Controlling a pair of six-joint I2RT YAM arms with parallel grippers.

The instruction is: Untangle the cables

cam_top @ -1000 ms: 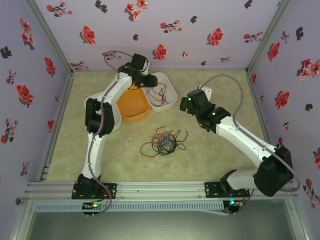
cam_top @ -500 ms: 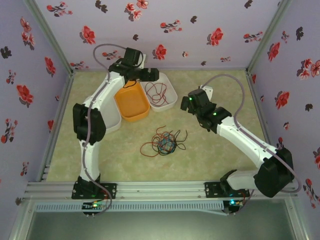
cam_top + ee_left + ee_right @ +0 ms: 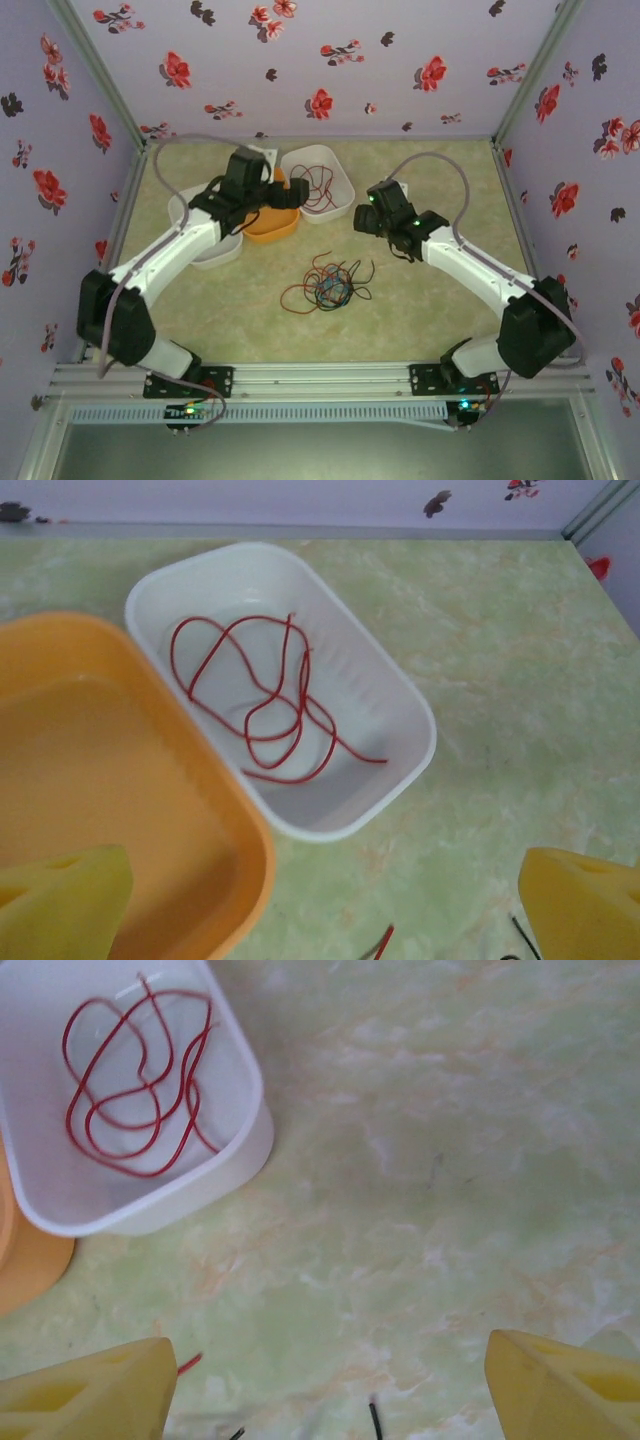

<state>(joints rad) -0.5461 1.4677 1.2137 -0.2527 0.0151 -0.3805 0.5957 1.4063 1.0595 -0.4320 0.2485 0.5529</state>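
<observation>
Tangled cables (image 3: 328, 283) mid-table, roundish clump, no clear long axis, on the base side of both grippers. Right gripper (image 3: 330, 1385) spread wide, empty, nearer. Left gripper (image 3: 325, 905) spread wide, empty, over orange tray (image 3: 120, 780), beside white tray (image 3: 430, 735) holding one red cable (image 3: 270, 710).

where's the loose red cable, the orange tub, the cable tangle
red cable (image 3: 302, 698): left wrist view, where its loops cross
orange tub (image 3: 110, 770): left wrist view, bare floor
cable tangle (image 3: 332, 285): top external view, middle of knot

A robot lab test booth: floral-papered walls (image 3: 400, 30), aluminium frame (image 3: 320, 378) and a green marbled table (image 3: 420, 310).
</observation>
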